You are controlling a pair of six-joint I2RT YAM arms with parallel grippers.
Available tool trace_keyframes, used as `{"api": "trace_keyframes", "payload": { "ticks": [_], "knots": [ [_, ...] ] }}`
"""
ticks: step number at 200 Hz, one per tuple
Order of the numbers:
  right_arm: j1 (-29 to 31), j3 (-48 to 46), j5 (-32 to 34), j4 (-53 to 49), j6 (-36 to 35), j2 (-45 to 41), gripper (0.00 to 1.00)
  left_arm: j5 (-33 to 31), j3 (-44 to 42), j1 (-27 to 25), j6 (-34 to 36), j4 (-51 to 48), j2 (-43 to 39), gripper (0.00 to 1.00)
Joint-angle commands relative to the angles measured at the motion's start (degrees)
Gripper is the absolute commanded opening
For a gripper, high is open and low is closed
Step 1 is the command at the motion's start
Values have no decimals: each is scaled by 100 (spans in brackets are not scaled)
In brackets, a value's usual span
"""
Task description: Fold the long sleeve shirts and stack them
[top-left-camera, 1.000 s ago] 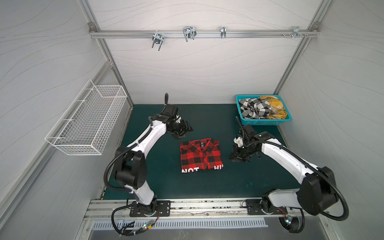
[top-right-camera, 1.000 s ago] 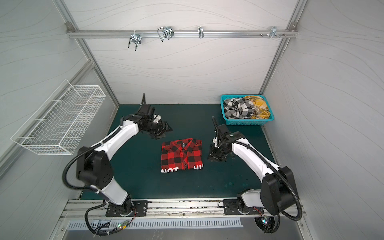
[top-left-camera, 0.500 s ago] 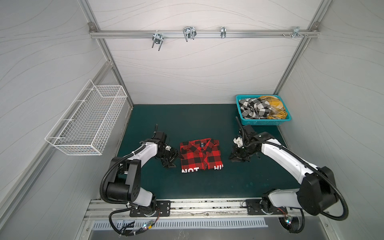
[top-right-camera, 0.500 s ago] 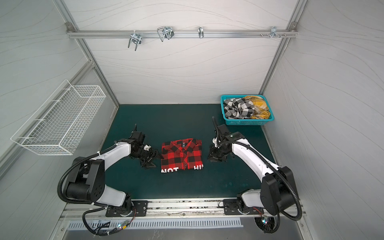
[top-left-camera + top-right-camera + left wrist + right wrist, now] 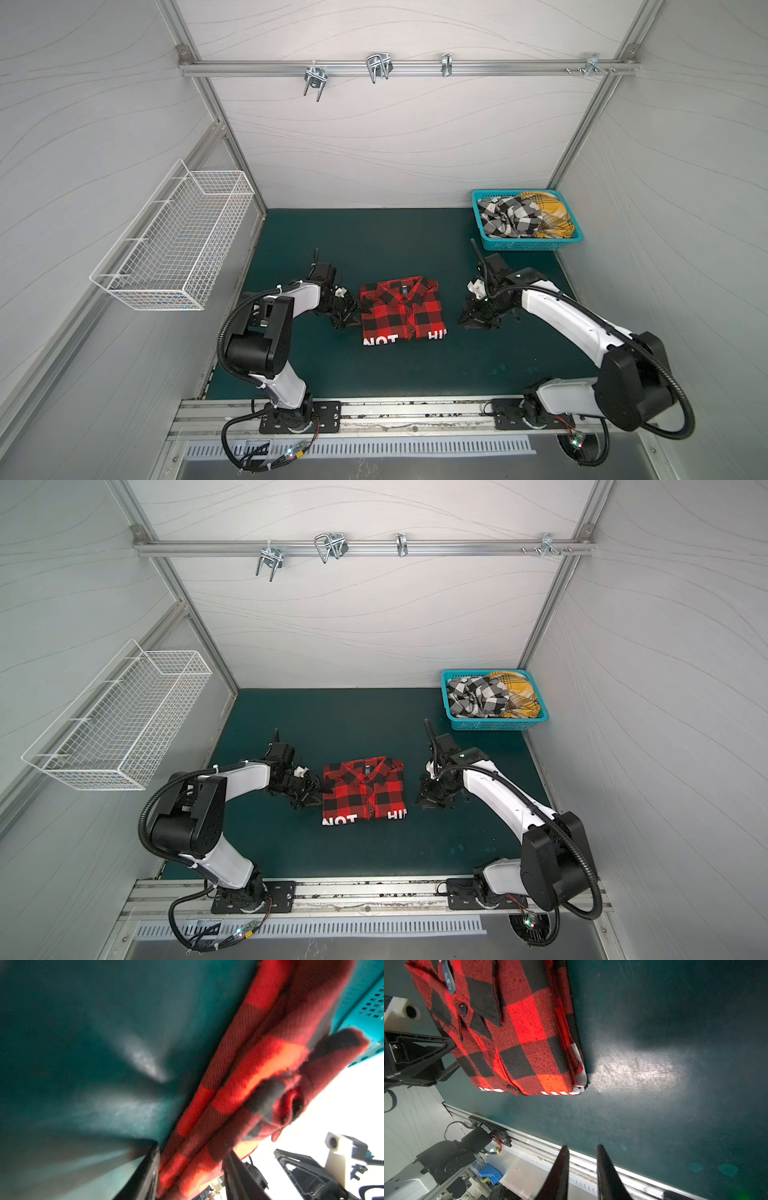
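1. A teal plastic basket (image 5: pixel 524 246) stands in the far corner of the table (image 5: pixel 415 365) on the right arm's side. It holds the crumpled black-and-white check shirt (image 5: pixel 509 216) with the mustard-yellow plaid shirt (image 5: pixel 548 212) beside it. Both are well apart from the grippers.
2. A white wire basket (image 5: pixel 174 245) hangs on the side wall beyond the left arm, off the table.
3. The red-and-black shirt (image 5: pixel 401 309) lies folded into a rectangle mid-table, with its collar toward the back wall and white lettering at the near hem.
4. The left gripper (image 5: pixel 355 313) meets the shirt's edge. In the left wrist view its fingers (image 5: pixel 149 1165) stand on either side of the folded layers. I cannot tell whether they are pinching.
5. The right gripper (image 5: pixel 473 322) sits low just beside the opposite edge, not touching the cloth. Its jaws are slightly parted and hold nothing.
6. Bare table runs from the hem to the aluminium rail (image 5: pixel 415 411), and from the collar to the back wall.
7. The shirt is coarse twill with dark buttons. The table is a dark green mat, scuffed and faintly shiny. The basket's walls are perforated.
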Motion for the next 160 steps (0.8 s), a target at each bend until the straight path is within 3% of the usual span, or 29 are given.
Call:
{"api": "trace_keyframes", "payload": {
  "ticks": [1, 24, 63, 109, 142, 160],
  "knots": [
    [-38, 3, -36, -24, 23, -117, 26, -196, 144, -138, 0, 229, 240, 47],
    [-37, -34, 5, -1, 9, -121, 26, -323, 222, -316, -15, 244, 269, 45],
    [-40, -41, -36, 10, -4, -65, 25, -354, 466, -359, -36, 321, 559, 30],
    [-38, -143, -58, 102, -4, -66, 25, -438, 1223, -359, 125, -87, 937, 0],
    [-46, -233, -89, 184, -12, -106, 25, -1194, 2118, -334, 693, -1015, 1107, 0],
    [-47, -297, -91, 227, -29, -143, 25, -2134, 2755, -227, 1034, -1788, 1197, 0]
  ]
}}
